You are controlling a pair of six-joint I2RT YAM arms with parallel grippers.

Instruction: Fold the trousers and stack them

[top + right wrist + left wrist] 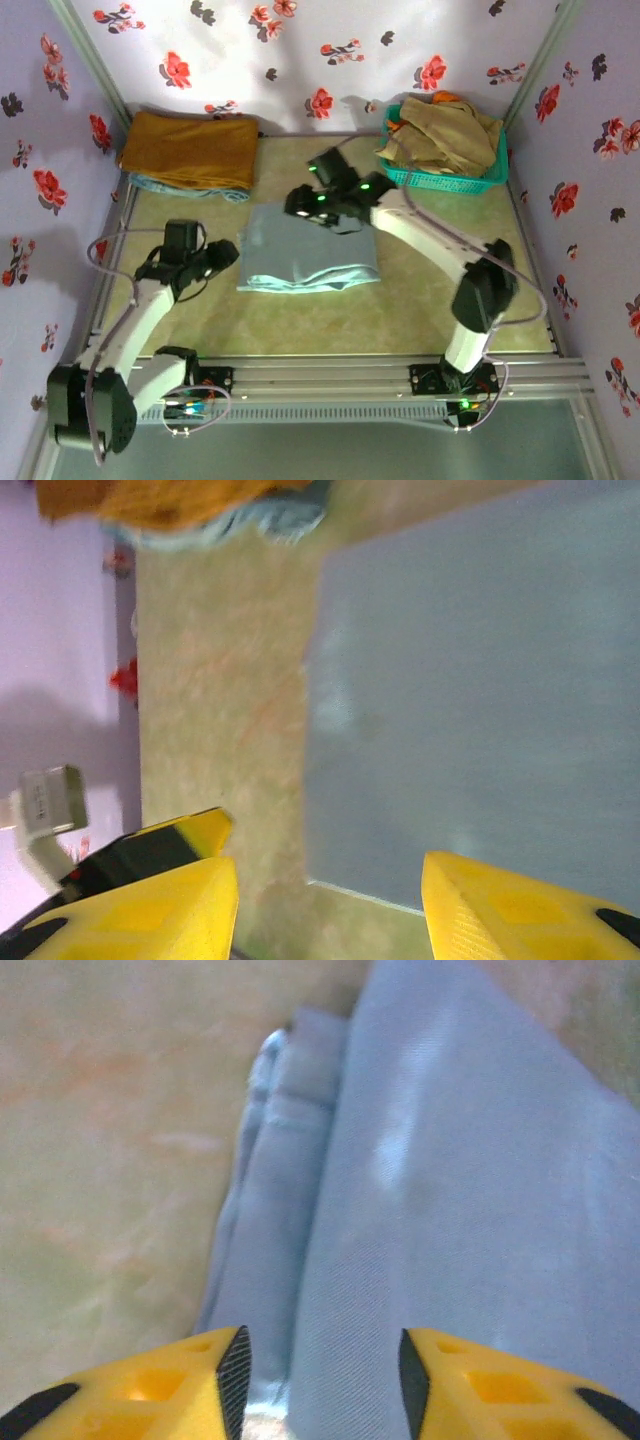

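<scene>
The trousers (305,250) lie as a flat, folded pale blue-grey rectangle in the middle of the table. My left gripper (228,256) hovers at their left edge. In the left wrist view its yellow fingers (225,1380) stand apart over the cloth (450,1210), pinching nothing, and the folded layers show at the edge (270,1220). My right gripper (303,201) is at the trousers' far edge. In the right wrist view it (330,900) is open above a corner of the trousers (480,680) and bare table.
A folded mustard-brown cloth (190,148) lies on a light blue cloth at the back left. A teal basket (490,178) with beige-tan garments (445,135) stands at the back right. Flowered walls close in three sides. Bare table (420,290) surrounds the trousers.
</scene>
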